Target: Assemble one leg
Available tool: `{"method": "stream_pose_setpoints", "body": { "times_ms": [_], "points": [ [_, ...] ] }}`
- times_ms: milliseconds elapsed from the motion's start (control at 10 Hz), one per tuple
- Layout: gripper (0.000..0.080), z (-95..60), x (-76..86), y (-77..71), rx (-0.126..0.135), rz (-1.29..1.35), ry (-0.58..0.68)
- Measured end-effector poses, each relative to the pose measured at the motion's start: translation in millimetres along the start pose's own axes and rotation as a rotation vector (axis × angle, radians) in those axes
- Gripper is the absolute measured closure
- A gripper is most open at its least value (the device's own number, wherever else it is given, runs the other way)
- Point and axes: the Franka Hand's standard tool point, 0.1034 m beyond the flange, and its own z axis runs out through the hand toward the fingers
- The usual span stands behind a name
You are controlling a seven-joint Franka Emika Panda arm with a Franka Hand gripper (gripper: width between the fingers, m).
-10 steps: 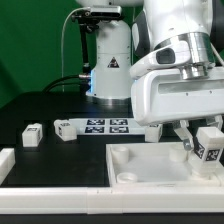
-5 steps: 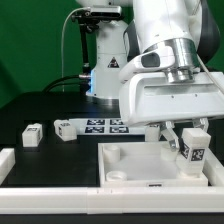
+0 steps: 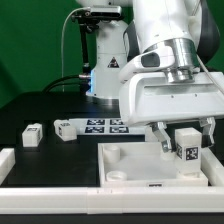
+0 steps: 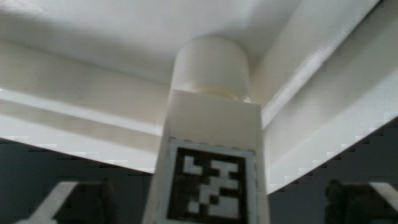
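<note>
Black table (image 3: 40, 112), white tray (image 3: 104, 168), above it the tool (image 3: 186, 144) part open around the leg (image 3: 188, 153).

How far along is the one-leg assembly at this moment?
Done: one leg is picked up, the gripper now part open around it. In hand: its rounded end is at the tray's corner, on the exterior view's right. Left: seating it and moving the gripper clear; whether it has entered a hole cannot be told.
</note>
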Motion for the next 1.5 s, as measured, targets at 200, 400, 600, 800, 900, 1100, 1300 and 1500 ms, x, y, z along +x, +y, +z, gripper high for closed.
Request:
{"method": "stream_pose_setpoints", "body": {
  "times_ms": [200, 400, 600, 800, 900, 1100, 1300, 1500],
  "points": [
    [0.0157, 0.0, 0.0, 0.0, 0.000, 0.000, 0.000],
    [0.0150, 0.0, 0.0, 0.0, 0.000, 0.000, 0.000],
    [0.0150, 0.0, 0.0, 0.0, 0.000, 0.000, 0.000],
    [0.0150, -0.1, -0.8, -1.2, 0.008, 0.002, -0.023],
    [0.0150, -3.1, 0.7, 5.4, -0.006, 0.025, -0.015],
    [0.0150, -5.2, -2.1, 2.7, 0.015, 0.116, -0.107],
    [0.0150, -10.1, -0.5, -11.3, 0.085, 0.182, -0.353],
    [0.0150, -8.5, 4.0, -13.8, 0.128, 0.184, -0.522]
  ]
}}
